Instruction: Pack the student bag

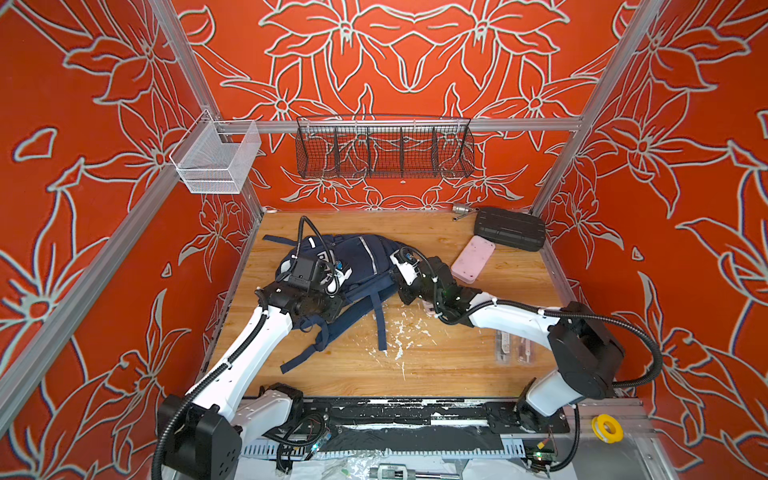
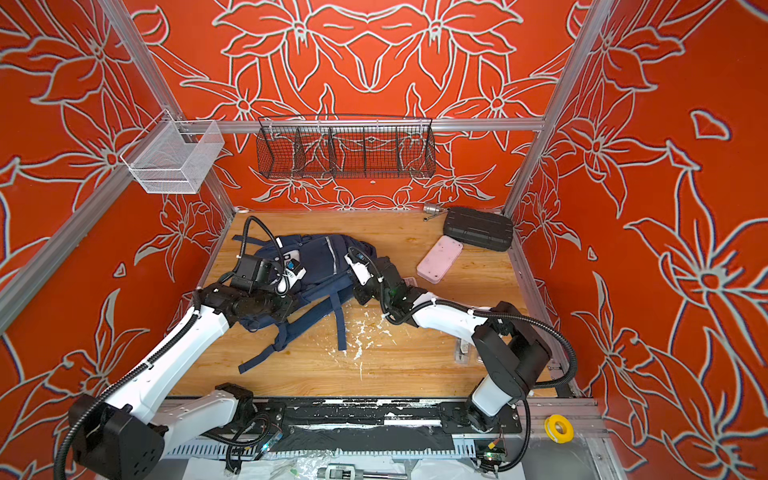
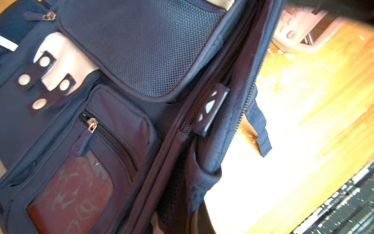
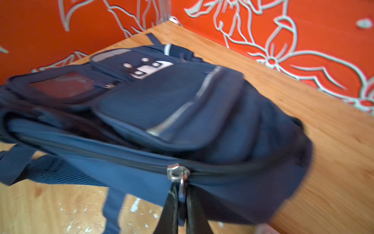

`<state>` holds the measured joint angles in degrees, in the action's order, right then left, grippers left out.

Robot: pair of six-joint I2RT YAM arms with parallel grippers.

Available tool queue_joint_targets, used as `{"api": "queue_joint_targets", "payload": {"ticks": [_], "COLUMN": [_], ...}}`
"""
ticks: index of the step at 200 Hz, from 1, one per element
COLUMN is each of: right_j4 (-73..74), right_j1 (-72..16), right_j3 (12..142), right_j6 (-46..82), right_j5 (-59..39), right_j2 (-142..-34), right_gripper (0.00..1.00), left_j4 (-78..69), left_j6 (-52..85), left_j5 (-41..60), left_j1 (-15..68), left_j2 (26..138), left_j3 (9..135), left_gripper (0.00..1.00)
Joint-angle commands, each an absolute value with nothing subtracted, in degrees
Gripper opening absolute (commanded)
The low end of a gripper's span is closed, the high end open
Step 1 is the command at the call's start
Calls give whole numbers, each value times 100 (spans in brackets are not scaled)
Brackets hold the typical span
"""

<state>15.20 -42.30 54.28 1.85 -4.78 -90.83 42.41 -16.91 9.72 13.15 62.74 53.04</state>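
– The student bag [image 4: 182, 113] is smeared with blur in the right wrist view. And the right gripper [image 4: 182, 195]?
– Pinching the zipper pull [image 4: 181, 183], cut off at six o'clock. Clear packets [image 1: 504, 347] at four o'clock on the table [image 1: 436, 374] lie half under the right arm [image 1: 511, 320]; contents too small to tell.

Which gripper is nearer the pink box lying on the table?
Right. The right gripper pinches a zip pull on the edge of the student bag that faces the pink box. The left gripper is over the bag's other half, farther off.
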Motion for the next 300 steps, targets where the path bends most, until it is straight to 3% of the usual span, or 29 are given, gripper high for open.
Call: {"api": "queue_joint_targets", "payload": {"ticks": [1, 43, 120, 141, 183, 218, 258, 300], "right_j4": [972, 1248, 1744, 1823, 1723, 1717, 1863, 1881], "right_j1": [-3946, -4084, -4929, -5043, -5078, -5080, -5089, -5141], "right_j3": [5811, 5736, 5646, 5830, 6191, 6225, 6083, 6003], "right_j6": [149, -301, -291, -139, 136, 253, 398, 431], "right_j5": [-727, -1807, -1847, -1732, -1507, -1418, -1389, -1344], "right_j2": [-8920, -8869, -9005, -9182, -9559, -9653, -9625, -9595], "right_gripper": [0, 0, 0, 0, 0, 0, 0, 0], "left_j4": [4283, 3659, 2774, 3068, 4173, 4087, 2899, 2325], "left_j6": [-1775, -1809, -1463, -1045, 1771, 4433, 7627, 8825], "left_j5": [616, 371, 579, 630, 1294, 2054, 2005, 1291], "left_j1": [1113, 925, 326, 325, 325, 343, 799, 1587], "left_j2": [6013, 6257, 7596, 7802, 7822, 7132, 6296, 6611], "left_j3": [5196, 5080, 5770, 6110, 6760, 6189, 4961, 4822], "left_gripper": [0, 0, 0, 21, 59, 59, 60, 63]}}
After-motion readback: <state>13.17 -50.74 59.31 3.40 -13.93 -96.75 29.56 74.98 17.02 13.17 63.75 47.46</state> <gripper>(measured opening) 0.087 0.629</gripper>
